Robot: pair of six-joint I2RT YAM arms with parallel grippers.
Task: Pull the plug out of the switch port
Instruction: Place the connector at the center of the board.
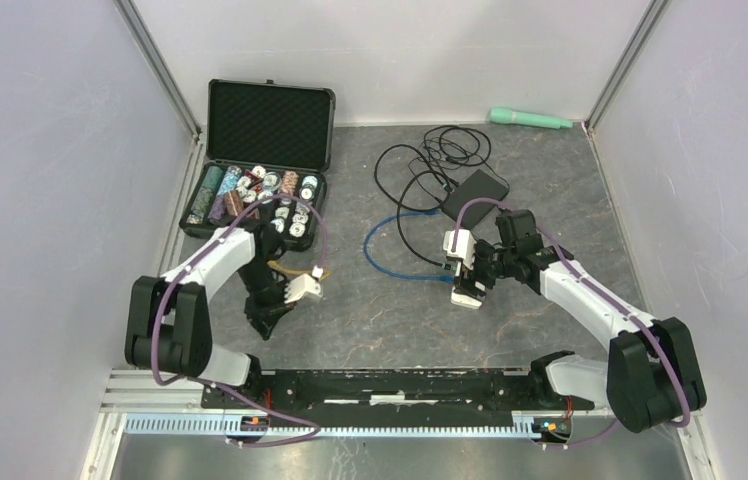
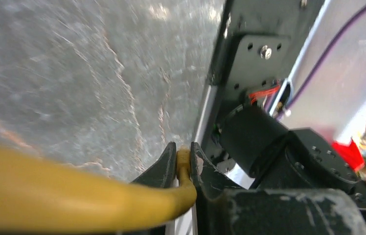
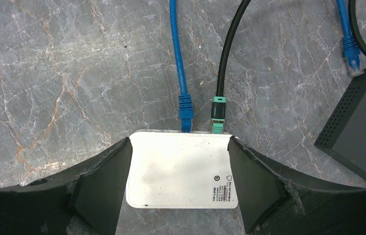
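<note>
Grey marble table | switch clamped by right gripper | left gripper pinched on yellow cable | blue plug best drawn straight out

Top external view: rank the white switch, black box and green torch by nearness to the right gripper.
1. white switch, held between the right gripper fingers.
2. black box, just beyond, mid-table.
3. green torch, against the back wall.

Our left arm and right arm have white links, black joints, looping purple cables and scuffed black fingers.
</note>
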